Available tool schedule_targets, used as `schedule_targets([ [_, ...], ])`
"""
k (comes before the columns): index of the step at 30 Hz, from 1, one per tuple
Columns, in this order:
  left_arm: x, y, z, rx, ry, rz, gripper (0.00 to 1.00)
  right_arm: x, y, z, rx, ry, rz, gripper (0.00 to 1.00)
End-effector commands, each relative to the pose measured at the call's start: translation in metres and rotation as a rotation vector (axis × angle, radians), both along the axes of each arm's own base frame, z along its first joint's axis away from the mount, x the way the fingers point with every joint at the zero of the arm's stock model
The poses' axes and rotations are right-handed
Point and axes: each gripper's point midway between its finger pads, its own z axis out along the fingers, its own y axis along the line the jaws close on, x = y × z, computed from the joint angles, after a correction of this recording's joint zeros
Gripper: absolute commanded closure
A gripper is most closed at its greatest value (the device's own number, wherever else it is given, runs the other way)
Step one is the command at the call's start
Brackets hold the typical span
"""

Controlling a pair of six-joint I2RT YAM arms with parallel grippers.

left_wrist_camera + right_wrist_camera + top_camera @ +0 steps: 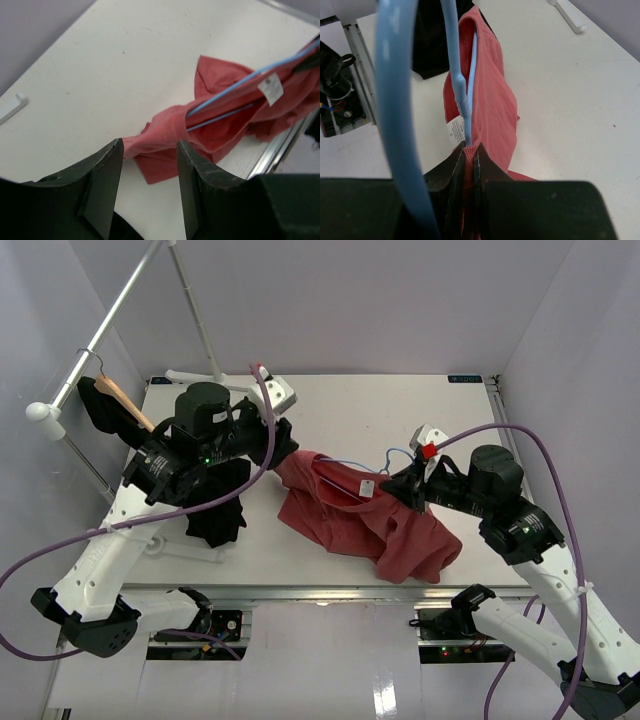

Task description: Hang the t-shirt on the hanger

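The salmon t-shirt (360,522) hangs crumpled over the white table (350,410). The light-blue wire hanger (345,462) runs inside its neck opening, with the hook sticking out near my right gripper. My right gripper (412,486) is shut on the t-shirt's collar (490,100), right where the hanger wire (456,65) enters the cloth by the white label. My left gripper (285,445) is open and empty, just above the shirt's left end. In the left wrist view my left gripper (150,145) frames a sleeve of the t-shirt (225,120), and the hanger (240,82) shows.
A black garment (218,505) hangs from the rack under my left arm. A tan wooden hanger (125,400) with another black garment hangs on the white rack (100,330) at the back left. A white bracket (280,392) sits at the table's far edge.
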Motion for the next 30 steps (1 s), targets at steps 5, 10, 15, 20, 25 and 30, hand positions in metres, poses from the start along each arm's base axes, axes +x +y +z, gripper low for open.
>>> schedule_targets([
  [5, -0.066, 0.006, -0.011, 0.084, -0.07, -0.308, 0.42, -0.042, -0.003, 0.048, 0.065, -0.104, 0.142, 0.92],
  [10, -0.077, 0.004, -0.024, 0.107, -0.072, -0.392, 0.41, -0.054, -0.006, 0.054, 0.078, -0.127, 0.174, 0.92],
  [15, -0.075, 0.002, -0.036, 0.139, -0.081, -0.429, 0.41, -0.067, -0.003, 0.059, 0.095, -0.136, 0.248, 0.92],
  [20, -0.081, -0.008, -0.049, 0.131, -0.051, -0.505, 0.43, -0.068, 0.002, 0.063, 0.105, -0.139, 0.273, 0.92],
  [25, -0.086, -0.018, -0.057, 0.117, -0.028, -0.586, 0.48, -0.063, 0.004, 0.067, 0.1, -0.147, 0.273, 0.92],
  [30, -0.098, -0.027, -0.055, 0.076, -0.035, -0.687, 0.76, -0.057, 0.009, 0.069, 0.099, -0.152, 0.283, 0.92],
])
